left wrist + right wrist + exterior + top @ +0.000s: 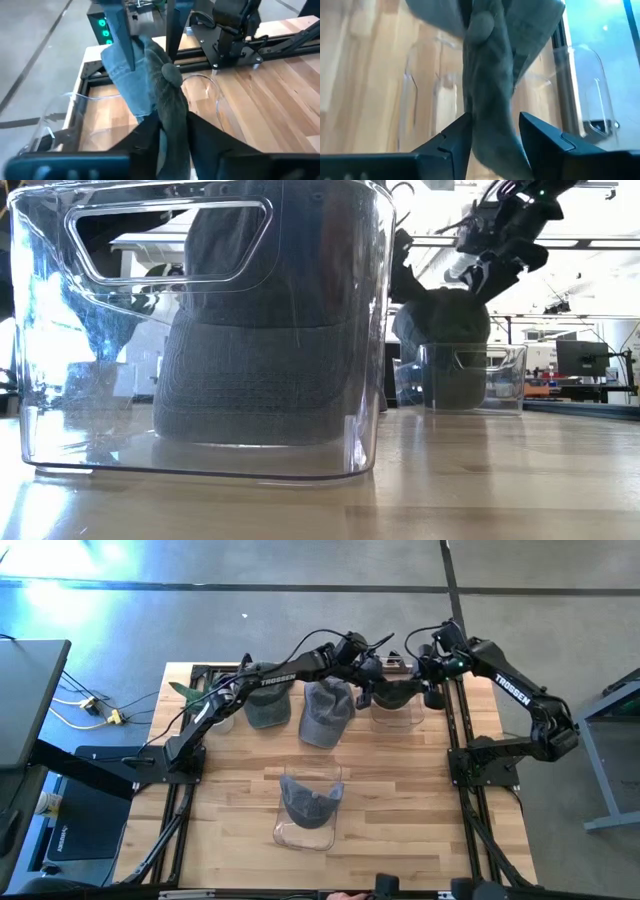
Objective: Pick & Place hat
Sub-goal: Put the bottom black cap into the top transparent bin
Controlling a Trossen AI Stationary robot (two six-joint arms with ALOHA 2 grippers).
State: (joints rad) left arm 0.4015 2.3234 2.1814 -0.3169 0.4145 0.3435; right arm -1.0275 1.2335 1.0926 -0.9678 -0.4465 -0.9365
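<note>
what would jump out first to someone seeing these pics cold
Both grippers meet at the table's far edge over a clear bin, each pinching the same dark olive hat: the left gripper from one side, the right gripper from the other. Another clear bin at the near middle already holds a grey hat, filling the low view. Two more hats lie between, at the far middle.

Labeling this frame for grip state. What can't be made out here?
- High view: the left gripper and right gripper crowd over the dark hat; fingertips are lost against it.
- Low view: the near clear bin fills the frame, hiding the table's left side.
- Right wrist view: the hat fills the gap between the fingers; contact can't be made out.
</note>
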